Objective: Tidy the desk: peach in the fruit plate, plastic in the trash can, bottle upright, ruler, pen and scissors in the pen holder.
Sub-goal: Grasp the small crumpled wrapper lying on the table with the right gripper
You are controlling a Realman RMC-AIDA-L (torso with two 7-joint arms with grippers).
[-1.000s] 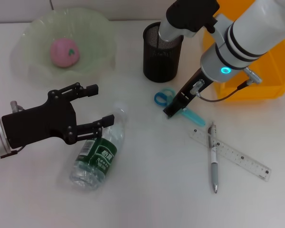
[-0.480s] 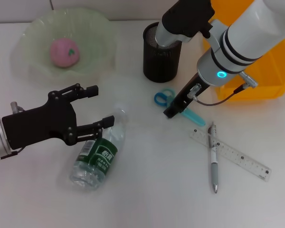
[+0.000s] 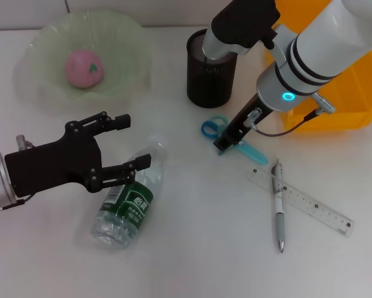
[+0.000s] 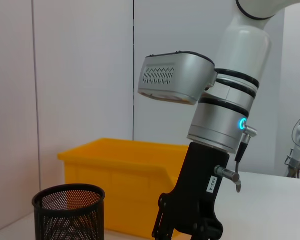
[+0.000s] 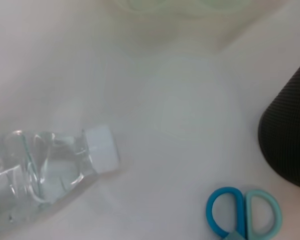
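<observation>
A pink peach (image 3: 83, 68) lies in the pale green fruit plate (image 3: 49, 31). A clear bottle (image 3: 127, 202) with a green label lies on its side; it also shows in the right wrist view (image 5: 44, 170). My left gripper (image 3: 133, 139) is open just above its neck end, holding nothing. My right gripper (image 3: 225, 144) is down at the pivot of the blue and teal scissors (image 3: 213, 127), which lie flat; their handles show in the right wrist view (image 5: 245, 215). The ruler (image 3: 300, 202) and pen (image 3: 279, 208) lie crossed at the front right. No plastic scrap is in view.
The black mesh pen holder (image 3: 212, 68) stands behind the scissors, partly under my right arm; it also shows in the left wrist view (image 4: 68, 212). A yellow bin (image 3: 335, 93) stands at the back right, behind my right arm.
My right arm has shifted slightly over the scissors, which have not moved. My left gripper has barely moved and stays open.
</observation>
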